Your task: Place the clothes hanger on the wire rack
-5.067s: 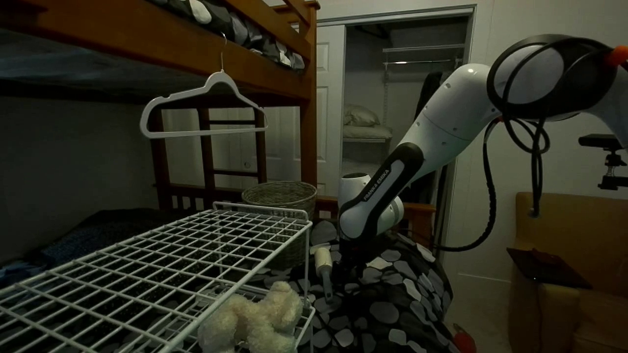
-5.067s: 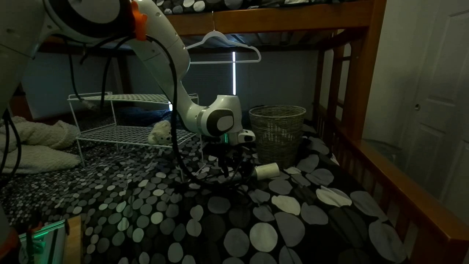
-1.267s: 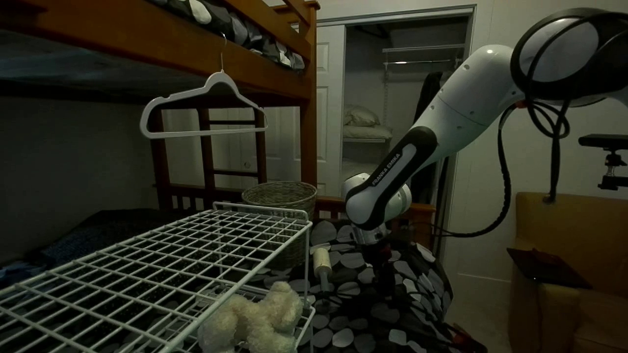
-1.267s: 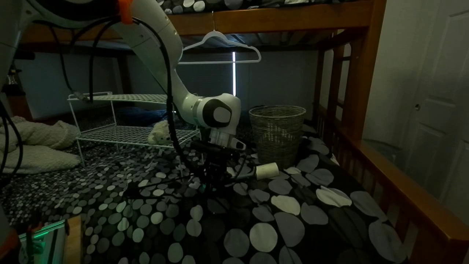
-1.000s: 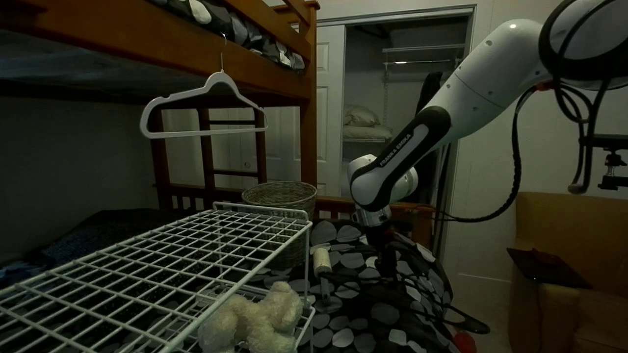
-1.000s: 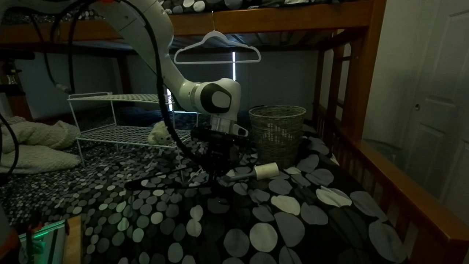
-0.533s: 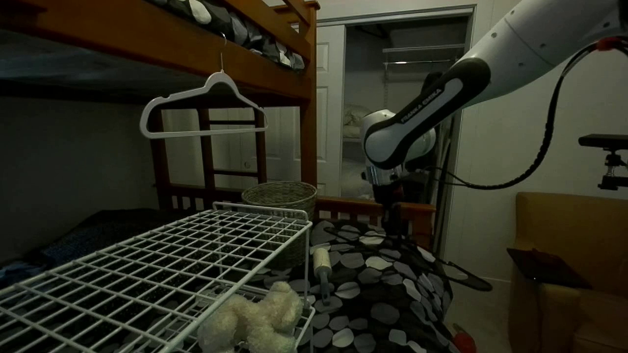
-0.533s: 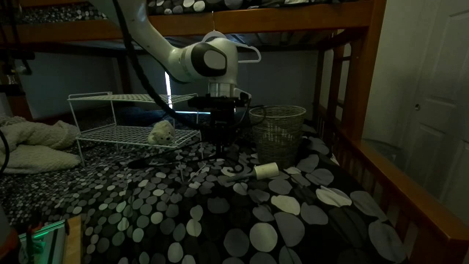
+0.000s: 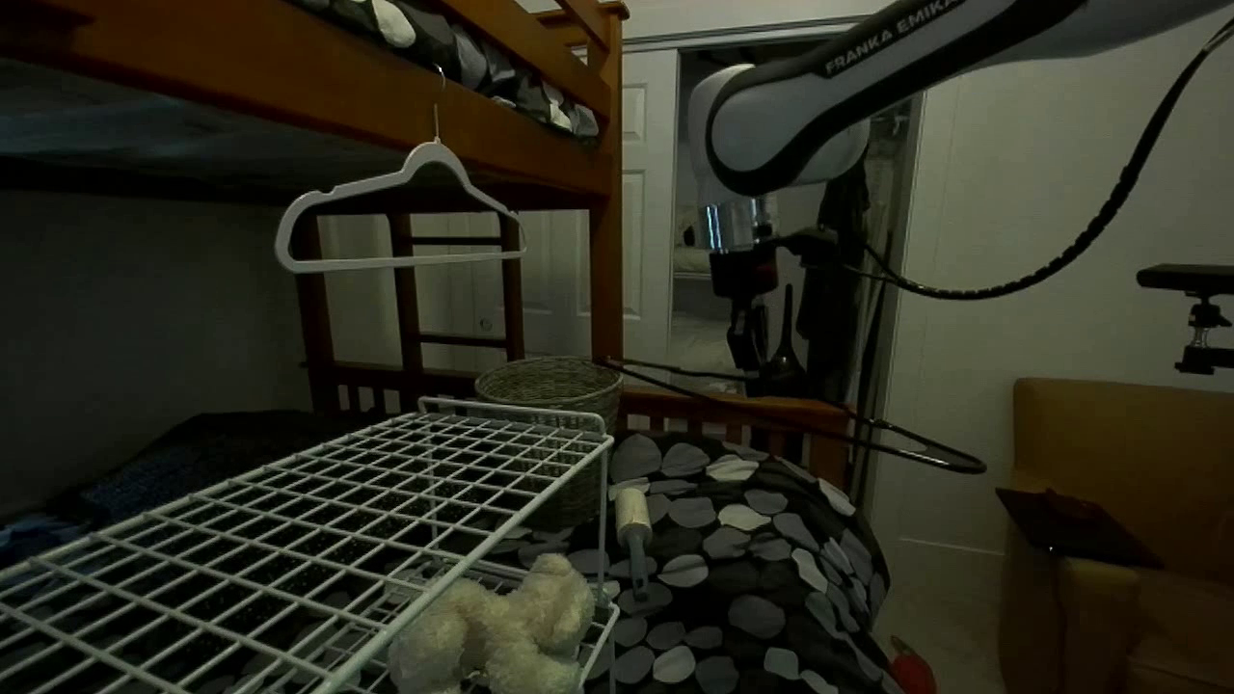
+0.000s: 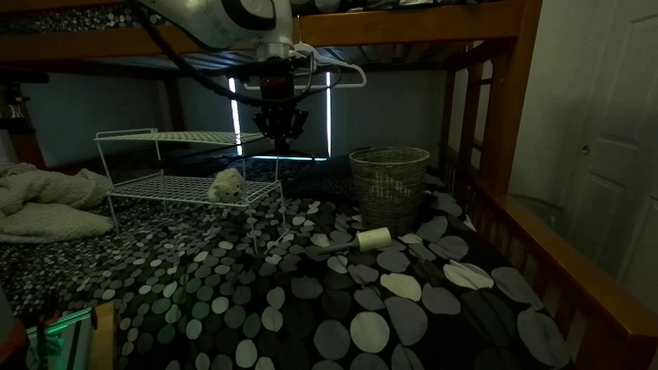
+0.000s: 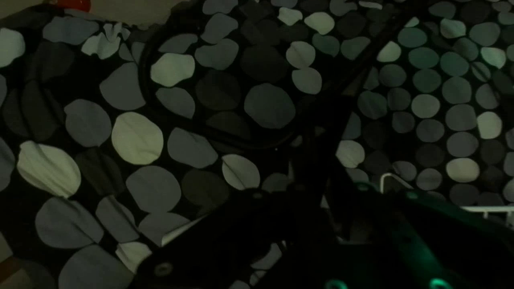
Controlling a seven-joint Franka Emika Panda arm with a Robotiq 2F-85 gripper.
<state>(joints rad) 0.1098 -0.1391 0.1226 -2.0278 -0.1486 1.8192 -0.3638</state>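
A black clothes hanger (image 9: 950, 466) is held in the air above the bed by my gripper (image 10: 281, 144), whose jaws are closed on it. In the wrist view the looped end of the hanger (image 11: 225, 138) reaches out to the upper left, with spotted bedding below it. The grip itself is very dark there. The white wire rack (image 9: 386, 492) has two tiers and stands on the bed. In an exterior view my gripper and the hanger appear right of the top tier of the wire rack (image 10: 180, 136), apart from it as far as I can see.
A white hanger (image 9: 415, 262) hangs from the upper bunk's wooden rail (image 10: 411, 25). A wicker basket (image 10: 389, 190) and a lint roller (image 10: 374, 240) are right of the rack. A cream plush bear (image 10: 227, 186) sits on its lower tier.
My arm has risen well up from the bed over the last second, carrying the black hanger up with it. The rack, basket, bear and roller have stayed put.
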